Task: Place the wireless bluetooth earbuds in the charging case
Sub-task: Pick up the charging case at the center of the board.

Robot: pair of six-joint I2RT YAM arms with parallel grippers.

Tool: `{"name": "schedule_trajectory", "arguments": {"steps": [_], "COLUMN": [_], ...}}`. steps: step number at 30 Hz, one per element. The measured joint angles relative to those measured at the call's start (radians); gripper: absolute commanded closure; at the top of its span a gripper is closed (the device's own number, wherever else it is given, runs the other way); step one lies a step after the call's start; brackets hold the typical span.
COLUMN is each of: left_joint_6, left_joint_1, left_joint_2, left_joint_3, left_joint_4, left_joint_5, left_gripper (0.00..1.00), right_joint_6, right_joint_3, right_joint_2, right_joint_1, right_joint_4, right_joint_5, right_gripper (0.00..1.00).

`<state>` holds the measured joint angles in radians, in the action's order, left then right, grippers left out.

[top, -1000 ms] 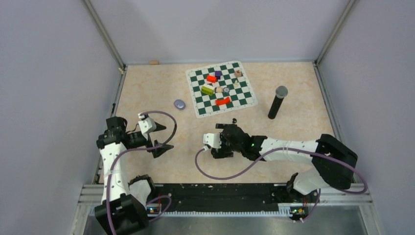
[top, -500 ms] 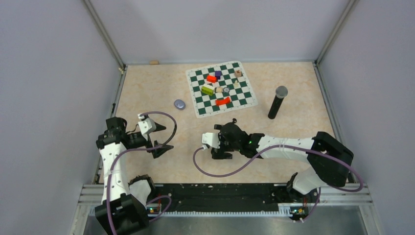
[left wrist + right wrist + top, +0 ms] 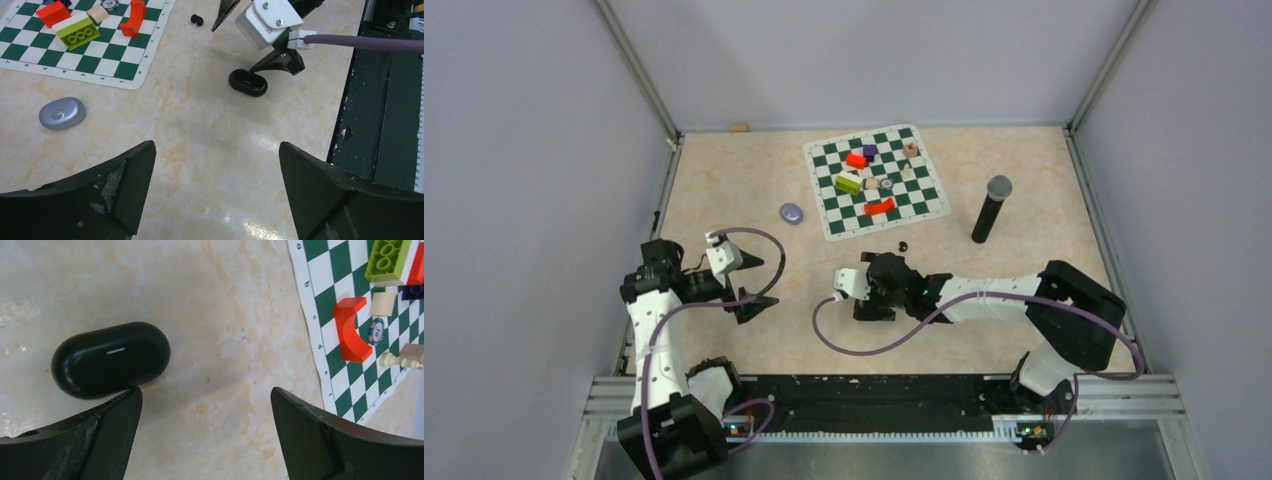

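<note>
Right gripper [image 3: 205, 405] hangs released, its 2 jaws spread, just over the closed glossy black oval plastic charging case [image 3: 111, 360], which sits off-centre by 1 jaw. Tiny black rounded earbuds [image 3: 196, 20] lie apart, near the green-and-white chessboard mat [image 3: 30, 55]. Best to centre the case between the jaws before closing

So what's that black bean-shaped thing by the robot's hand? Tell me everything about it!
It is a small black case, rounded like a pill, of smooth, slightly shiny plastic, with one short pale line on top. It looks shut. It lies flat on the beige marbled table, right beside one finger of the open right hand. Whether that finger touches it cannot be told.
</note>
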<state>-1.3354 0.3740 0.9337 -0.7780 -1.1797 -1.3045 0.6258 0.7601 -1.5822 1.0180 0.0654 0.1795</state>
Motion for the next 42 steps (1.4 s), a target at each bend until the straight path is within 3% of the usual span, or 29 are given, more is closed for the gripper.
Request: {"name": "schedule_trajectory", "arguments": {"steps": [8,15,24,32,42], "left_joint_6": [-0.010,-0.037,-0.080,-0.103,-0.132], "left_joint_1": [0.002,0.004,0.004,0.006,0.012], "left_joint_2": [0.020,0.025,0.044,0.045,0.053], "left_joint_3": [-0.008,-0.011,-0.021,-0.026,-0.027], "left_joint_4": [-0.008,-0.033,-0.070,-0.087,-0.110], "left_joint_5": [0.000,-0.001,-0.005,-0.008,-0.008], "left_gripper": [0.01,0.01,0.01,0.01,0.01], "right_joint_6": [-0.047,-0.077,-0.282,-0.366,-0.357], "right_joint_3": [0.003,0.087,0.229,0.257,0.257], "right_joint_2": [-0.047,-0.066,-0.003,-0.053,-0.124], "right_joint_1": [0.000,-0.020,-0.221,-0.212,-0.091], "right_joint_4": [0.095,0.053,-0.185,-0.305,-0.341], "right_joint_5": [0.040,0.023,-0.322,-0.521,-0.497], "right_gripper": [0.01,0.06,0.20,0.23,0.20]}}
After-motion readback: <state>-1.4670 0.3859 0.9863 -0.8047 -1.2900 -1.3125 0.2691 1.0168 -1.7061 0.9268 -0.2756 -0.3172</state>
